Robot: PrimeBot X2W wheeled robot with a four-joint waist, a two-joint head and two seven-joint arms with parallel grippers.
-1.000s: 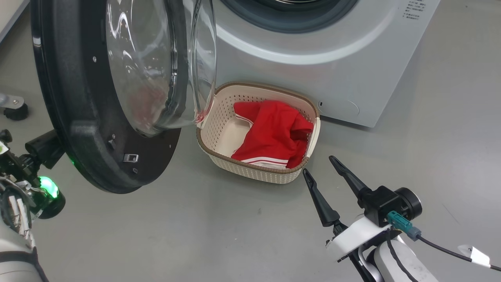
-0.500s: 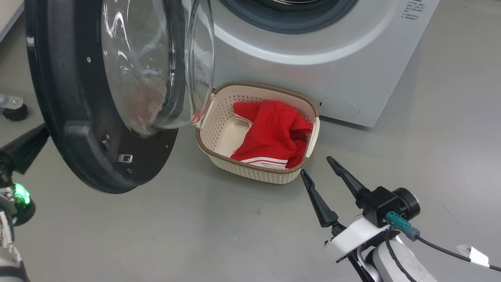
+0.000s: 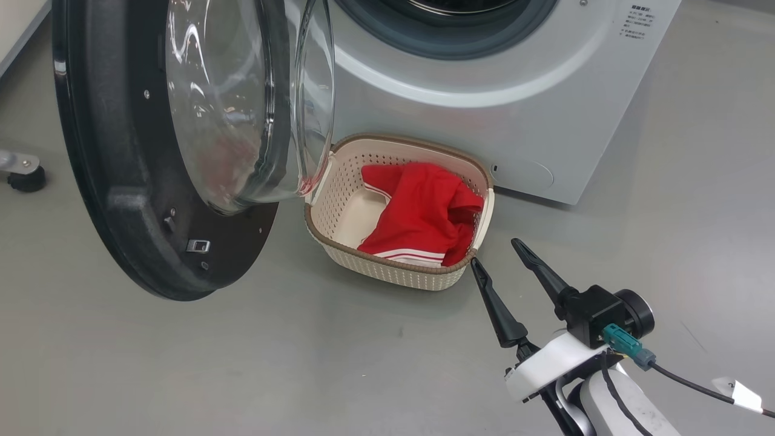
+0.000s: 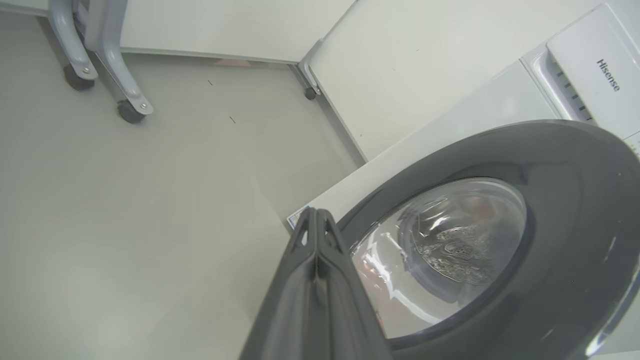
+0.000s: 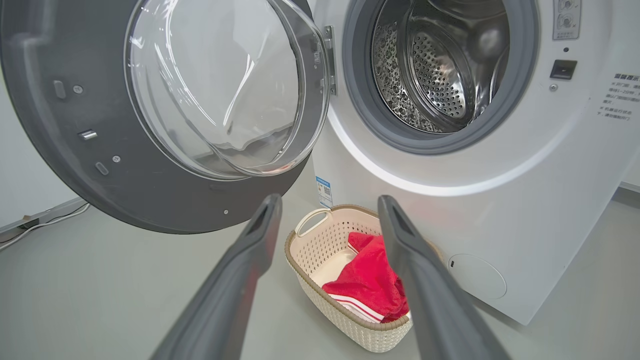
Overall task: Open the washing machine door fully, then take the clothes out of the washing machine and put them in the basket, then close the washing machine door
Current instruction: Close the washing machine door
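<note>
The washing machine door (image 3: 109,181) stands swung out to the left, its glass bowl facing the drum side. The washing machine (image 3: 545,121) fills the top, and its steel drum (image 5: 440,65) looks bare. The basket (image 3: 387,272) sits on the floor against the machine's front, with red clothes (image 3: 424,212) heaped in its right half. My right gripper (image 3: 495,252) hovers open just right of the basket's near corner, with nothing between its fingers. In the left wrist view my left gripper (image 4: 316,215) is shut and empty, close to the door's outer face (image 4: 575,200).
Grey floor spreads in front of the machine. A caster foot (image 3: 24,175) stands at the far left, and cart legs on casters (image 4: 130,107) stand behind the door. A cable (image 3: 696,387) trails from my right wrist.
My left gripper has drawn back from the door's left edge and gone out of the head view. The head camera shifted slightly. The right gripper and the basket stayed put.
</note>
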